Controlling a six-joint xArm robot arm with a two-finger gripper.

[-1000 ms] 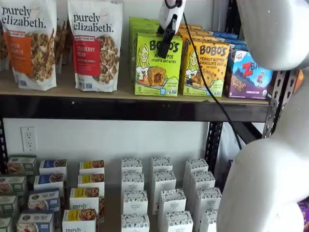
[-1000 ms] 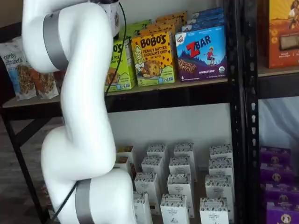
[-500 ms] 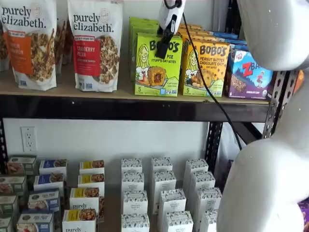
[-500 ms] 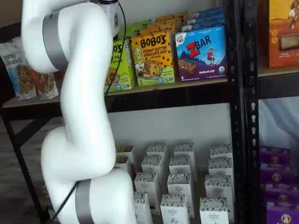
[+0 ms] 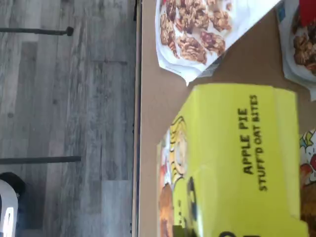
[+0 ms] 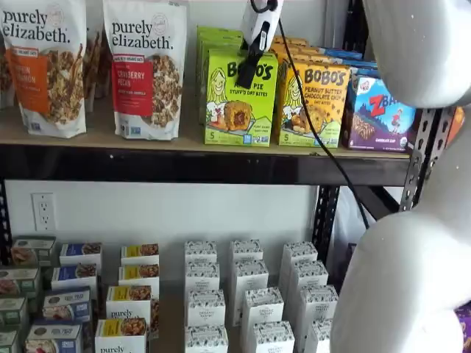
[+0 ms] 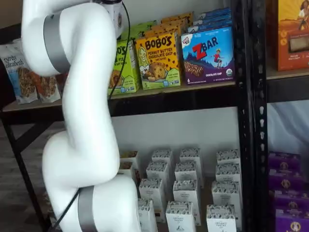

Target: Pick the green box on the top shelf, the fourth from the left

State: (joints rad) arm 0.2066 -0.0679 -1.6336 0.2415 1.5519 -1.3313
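Fingers point(image 6: 248, 72) before the green box point(image 6: 237, 110), grip unclear

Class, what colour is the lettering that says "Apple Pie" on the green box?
Black, on the lime-green box; it shows best in the wrist view.

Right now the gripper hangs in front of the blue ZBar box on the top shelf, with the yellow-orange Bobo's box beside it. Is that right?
Not quite. In a shelf view the gripper hangs in front of the green box, not the ZBar box. The green box stands on the top shelf, with the yellow-orange Bobo's box beside it.
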